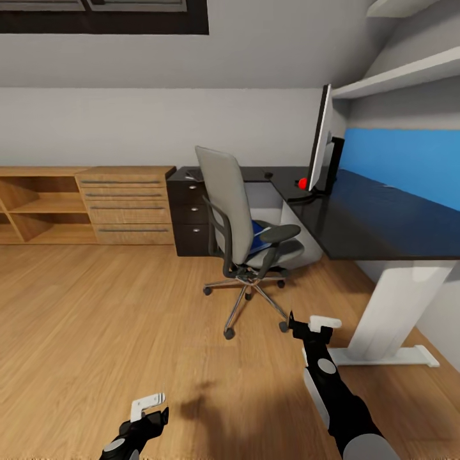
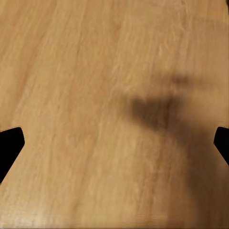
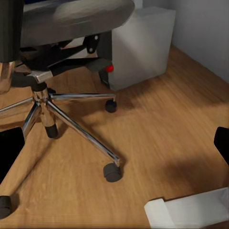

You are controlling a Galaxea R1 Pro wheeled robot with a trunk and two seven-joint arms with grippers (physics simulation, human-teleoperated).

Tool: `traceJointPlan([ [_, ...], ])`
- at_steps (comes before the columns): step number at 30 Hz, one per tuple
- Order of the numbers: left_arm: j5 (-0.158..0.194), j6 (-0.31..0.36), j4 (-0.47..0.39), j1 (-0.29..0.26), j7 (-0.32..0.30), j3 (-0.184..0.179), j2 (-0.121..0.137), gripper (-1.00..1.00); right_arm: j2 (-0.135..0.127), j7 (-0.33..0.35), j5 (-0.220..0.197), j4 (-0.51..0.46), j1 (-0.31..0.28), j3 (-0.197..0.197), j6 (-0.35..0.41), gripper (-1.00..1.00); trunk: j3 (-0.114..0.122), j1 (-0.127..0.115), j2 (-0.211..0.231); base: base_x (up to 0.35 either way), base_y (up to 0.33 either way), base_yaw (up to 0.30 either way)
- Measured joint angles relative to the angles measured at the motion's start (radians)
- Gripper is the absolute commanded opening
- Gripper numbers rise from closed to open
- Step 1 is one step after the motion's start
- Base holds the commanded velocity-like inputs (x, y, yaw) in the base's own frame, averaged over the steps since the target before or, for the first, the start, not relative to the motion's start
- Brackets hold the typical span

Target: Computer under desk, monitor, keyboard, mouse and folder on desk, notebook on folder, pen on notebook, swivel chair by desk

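Chair point(image 1: 233, 211): grey, black armrests, chrome five-star base on castors, upright on the wood floor just off the desk point(image 1: 383, 223) corner, back toward camera. Folder point(image 1: 257, 235): blue, lying on the seat, mostly hidden. Desk: dark L-shaped top, white leg. Monitor point(image 1: 319, 140): upright on the desk, seen edge-on. Computer point(image 3: 143, 45): pale grey tower under the desk, behind the chair.

Wooden drawer unit point(image 1: 128, 206) beside open shelving point(image 1: 39, 206) along the wall.

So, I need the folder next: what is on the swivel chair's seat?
A blue item lies on the swivel chair seat, likely the folder. The backrest and armrest cover most of it, so anything else there cannot be seen.
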Motion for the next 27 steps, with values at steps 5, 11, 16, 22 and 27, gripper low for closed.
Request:
traceJointPlan([
  [5,0.000,0.000,0.003,0.000,-0.001,0.000,0.000,1.00,0.000,0.000,0.000,-0.001,0.000,0.000,0.000,1.00,-0.012,0.001,-0.001,0.000,0.000,0.000],
  [11,0.001,-0.001,0.006,0.000,-0.002,0.000,0.000,1.00,0.000,0.000,0.000,-0.001,0.000,0.000,0.000,1.00,-0.012,0.001,-0.001,0.000,0.000,0.000],
  [16,0.001,-0.001,0.010,0.000,-0.002,0.000,0.000,1.00,0.000,0.000,0.000,-0.001,0.000,0.000,0.000,1.00,-0.012,0.001,-0.001,0.000,0.000,0.000],
  [22,0.002,-0.002,0.025,-0.001,-0.003,0.000,0.000,1.00,-0.001,0.000,0.000,-0.001,0.000,0.000,0.000,1.00,-0.012,0.001,-0.001,0.000,0.000,0.000],
  [27,0.001,-0.002,0.028,0.000,-0.003,0.001,0.000,1.00,-0.001,0.001,0.000,0.000,0.001,0.000,-0.002,1.00,-0.012,0.001,-0.001,0.000,0.000,0.000],
])
